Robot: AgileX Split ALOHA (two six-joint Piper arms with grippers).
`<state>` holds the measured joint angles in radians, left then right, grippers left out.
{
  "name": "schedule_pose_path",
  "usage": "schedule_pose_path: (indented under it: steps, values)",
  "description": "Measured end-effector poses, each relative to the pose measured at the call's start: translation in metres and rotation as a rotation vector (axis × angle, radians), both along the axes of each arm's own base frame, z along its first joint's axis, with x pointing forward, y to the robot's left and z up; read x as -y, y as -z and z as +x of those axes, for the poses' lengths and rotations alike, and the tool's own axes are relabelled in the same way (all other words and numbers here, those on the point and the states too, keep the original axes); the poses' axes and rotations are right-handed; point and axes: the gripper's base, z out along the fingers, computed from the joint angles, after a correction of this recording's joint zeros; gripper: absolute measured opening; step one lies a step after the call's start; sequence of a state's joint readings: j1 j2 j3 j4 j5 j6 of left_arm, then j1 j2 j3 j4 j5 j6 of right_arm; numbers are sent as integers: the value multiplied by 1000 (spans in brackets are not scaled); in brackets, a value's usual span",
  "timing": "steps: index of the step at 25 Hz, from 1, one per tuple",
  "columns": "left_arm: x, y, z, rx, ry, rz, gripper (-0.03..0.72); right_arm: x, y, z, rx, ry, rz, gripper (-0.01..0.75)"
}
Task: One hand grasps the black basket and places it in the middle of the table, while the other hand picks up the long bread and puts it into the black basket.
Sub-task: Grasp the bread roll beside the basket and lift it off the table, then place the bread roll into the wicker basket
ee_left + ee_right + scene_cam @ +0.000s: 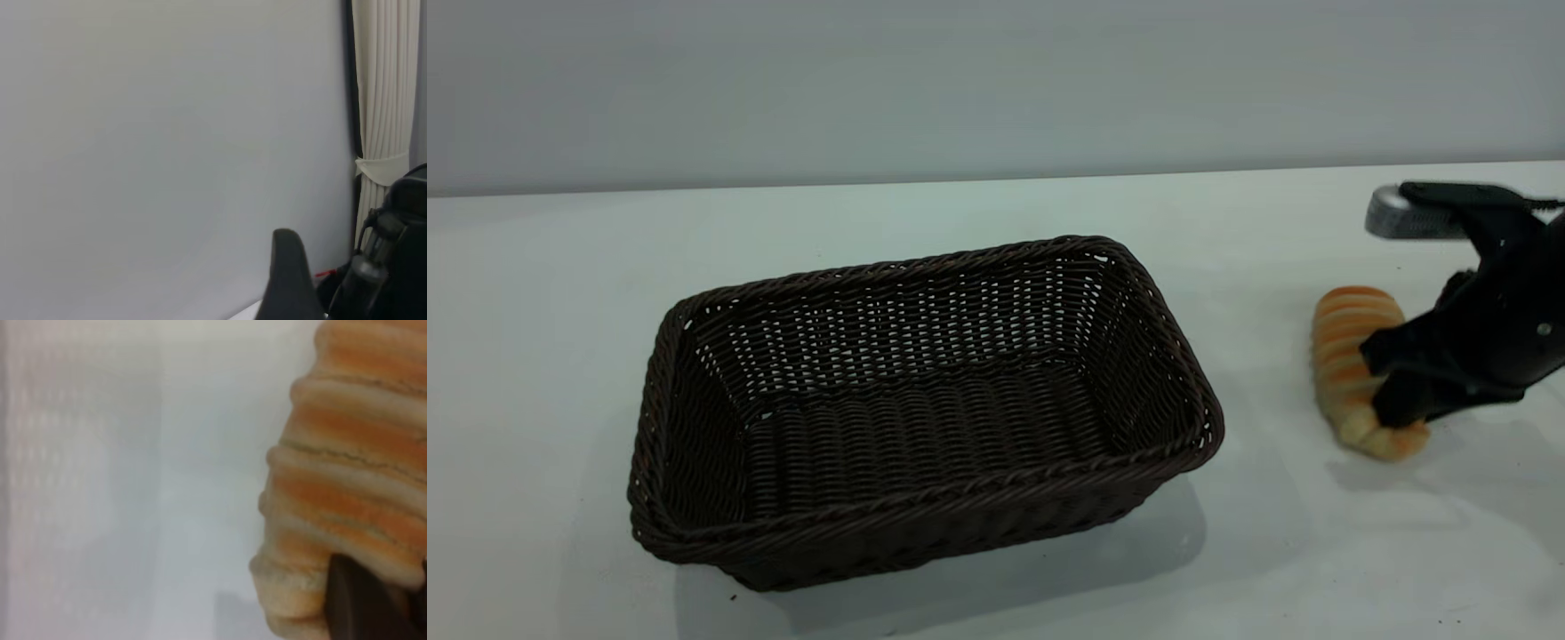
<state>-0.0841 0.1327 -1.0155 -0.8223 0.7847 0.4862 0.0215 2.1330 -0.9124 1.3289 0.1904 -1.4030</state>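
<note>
The black basket (925, 404) stands empty on the white table (560, 267), left of the middle. The long bread (1352, 356), golden-orange with cream ridges, lies at the right and touches the table. My right gripper (1387, 384) reaches in from the right edge and is closed around the bread's near end. In the right wrist view the bread (347, 487) fills the right part of the frame, with one dark finger (360, 600) pressed against it. My left gripper is out of the exterior view. Its wrist view shows one black finger (288, 273) against a grey wall.
A grey wall runs behind the table's far edge. Bare tabletop lies between the basket and the bread. The left wrist view shows a cream curtain (387, 100) and a dark arm part (393, 267) beside the finger.
</note>
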Motion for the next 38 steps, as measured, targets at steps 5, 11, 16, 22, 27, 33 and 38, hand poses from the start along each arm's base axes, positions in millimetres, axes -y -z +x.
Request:
schedule_pose_path:
  steps: [5,11,16,22,27,33,38]
  values:
    - [-1,-2,1,15,-13,-13,585,0,-75,9,216,-4,-2,43]
    - [-1,-2,1,22,-16,-10,585,-34,-155,-6,396,-135,158,43]
    - [-1,-2,1,24,-17,-12,585,-101,-167,-31,386,-366,254,43]
    - [-3,-6,1,77,-45,-18,585,-152,-147,-53,315,-520,268,43]
    - [-9,-15,2,165,-100,-71,585,-168,-109,-56,213,-565,240,43]
    - [-12,-23,0,236,-116,-129,585,-170,-77,-51,174,-554,230,43]
    - [-10,-25,-3,271,-88,-126,585,-174,-70,-49,191,-554,266,43]
